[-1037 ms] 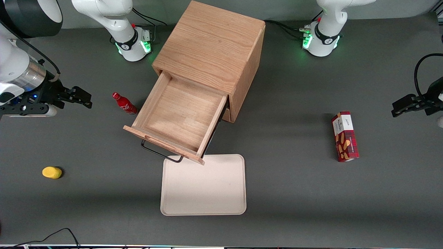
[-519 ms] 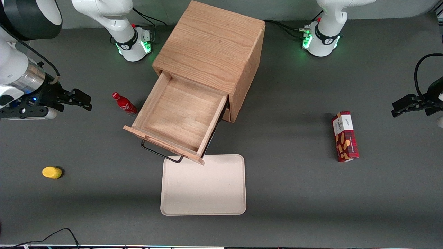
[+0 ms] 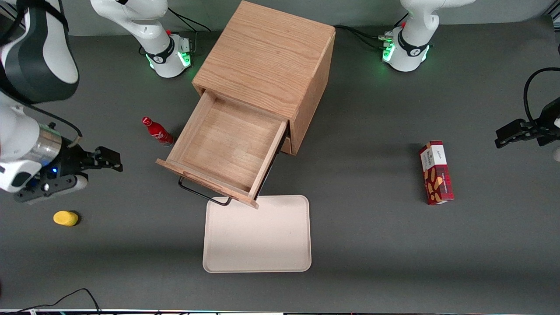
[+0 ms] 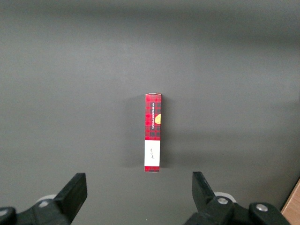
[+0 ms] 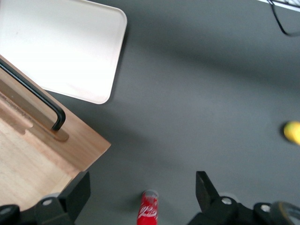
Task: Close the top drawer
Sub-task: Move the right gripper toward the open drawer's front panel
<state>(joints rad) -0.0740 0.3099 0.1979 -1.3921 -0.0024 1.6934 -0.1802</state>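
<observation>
The top drawer (image 3: pixel 227 151) stands pulled fully out of the cabinet (image 3: pixel 267 65), its front panel and black handle (image 3: pixel 202 193) facing the tray (image 3: pixel 257 234). The gripper (image 3: pixel 109 158) hovers over the bench toward the working arm's end (jaws apart, empty), level with the drawer's side.

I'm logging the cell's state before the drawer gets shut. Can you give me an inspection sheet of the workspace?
Surface: dark grey table, flat.
Job's things: top drawer of the oak cabinet pulled far out, nothing in it; black wire handle untouched.
Clutter: cream tray, red bottle, yellow object, red snack box.
Grippers: gripper open, holding nothing, apart from the drawer, toward the working arm's end.
Cables: black cable at the table's near edge.
Surroundings: other white robot arms at the back, a black gripper at the right edge.
</observation>
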